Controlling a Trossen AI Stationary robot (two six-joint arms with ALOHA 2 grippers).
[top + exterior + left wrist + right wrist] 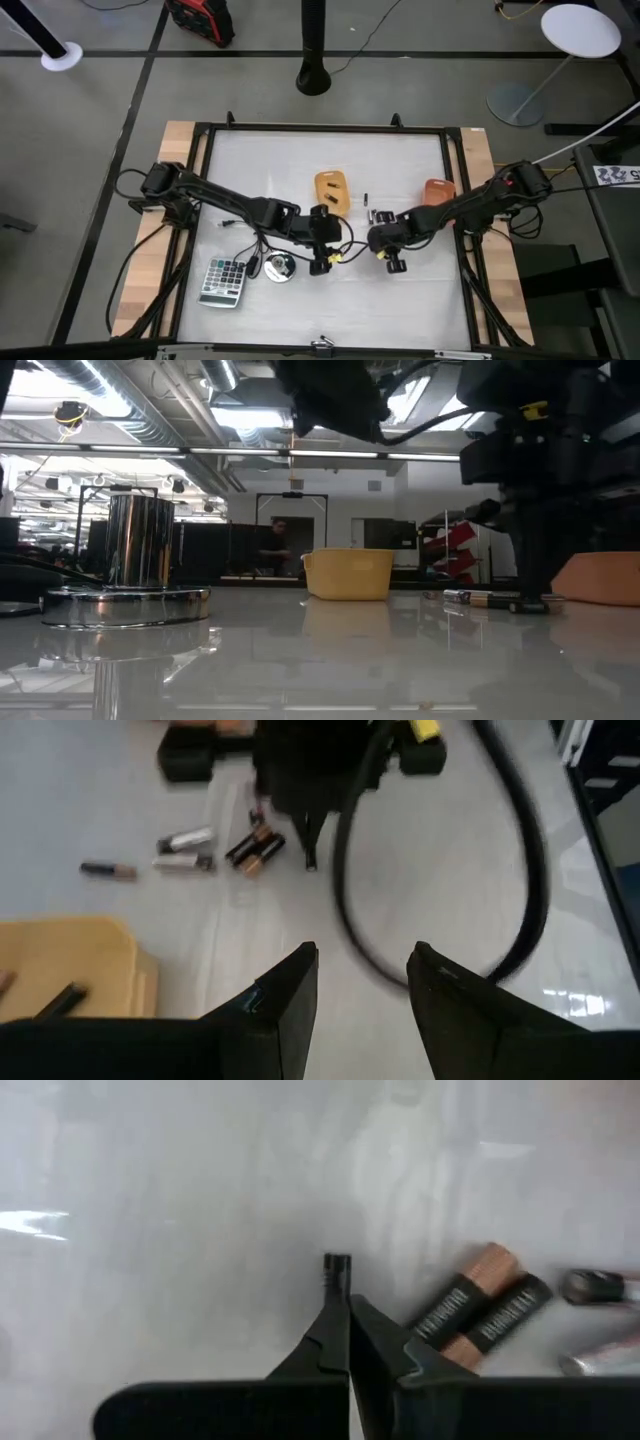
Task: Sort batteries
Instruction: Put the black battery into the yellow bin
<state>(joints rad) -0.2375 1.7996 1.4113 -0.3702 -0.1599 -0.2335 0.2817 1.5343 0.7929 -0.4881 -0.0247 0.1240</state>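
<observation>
White tabletop (420, 180) carries loose batteries (255, 848) near its centre, just beside the right gripper (343, 1295), whose fingers are pressed together, holding nothing, tips at the surface. Left gripper (362, 982) hovers nearby with fingers apart, empty. Two batteries lie in the yellow tray (332, 189).

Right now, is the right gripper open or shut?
Shut: the right gripper's fingers meet with no gap, holding nothing, beside two batteries.

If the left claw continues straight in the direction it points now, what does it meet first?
Probably the black cable looping across the table ahead of the open left claw; beyond it stands the right claw. Depth is unclear.
</observation>
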